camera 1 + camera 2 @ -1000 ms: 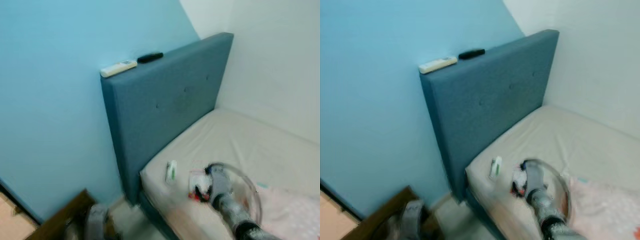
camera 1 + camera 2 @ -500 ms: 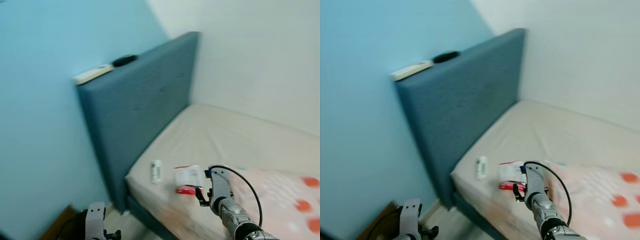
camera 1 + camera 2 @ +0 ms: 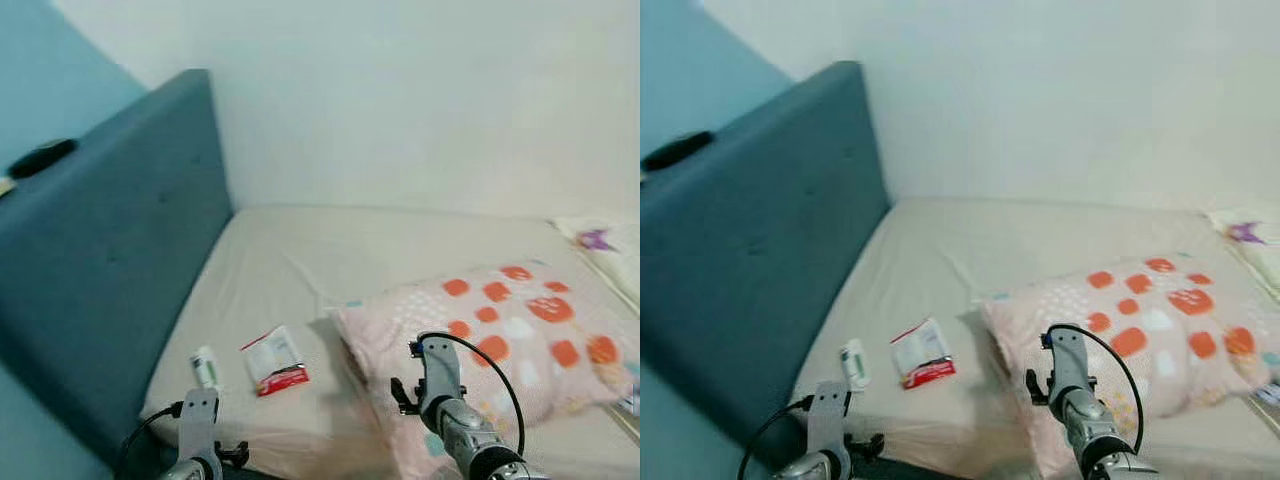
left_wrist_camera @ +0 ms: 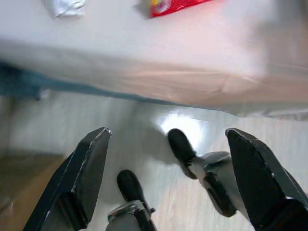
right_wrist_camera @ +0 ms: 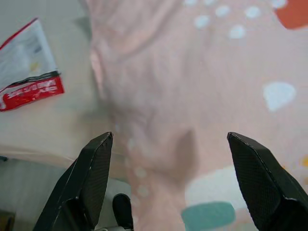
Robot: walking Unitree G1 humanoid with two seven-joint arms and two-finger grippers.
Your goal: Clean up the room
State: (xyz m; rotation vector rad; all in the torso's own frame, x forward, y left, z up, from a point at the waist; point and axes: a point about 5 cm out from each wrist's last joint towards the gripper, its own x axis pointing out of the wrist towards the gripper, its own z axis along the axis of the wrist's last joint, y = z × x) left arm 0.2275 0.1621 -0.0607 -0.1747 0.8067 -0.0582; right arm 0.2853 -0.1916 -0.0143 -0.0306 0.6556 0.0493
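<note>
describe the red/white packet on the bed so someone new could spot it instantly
Start at the blue upholstered headboard and go to the bare beige mattress in front of it, near the edge nearest the robot. The flat white packet with a red band along one end lies there, between a small white tube with a green mark and the pink pillow with orange spots. It is the only red-edged thing on the sheet.

No text can be read. White lettering is seen on the red band of the red-and-white packet (image 5: pixel 30 72) lying on the bed (image 3: pixel 400 250), but it is too blurred and small to be made out.
</note>
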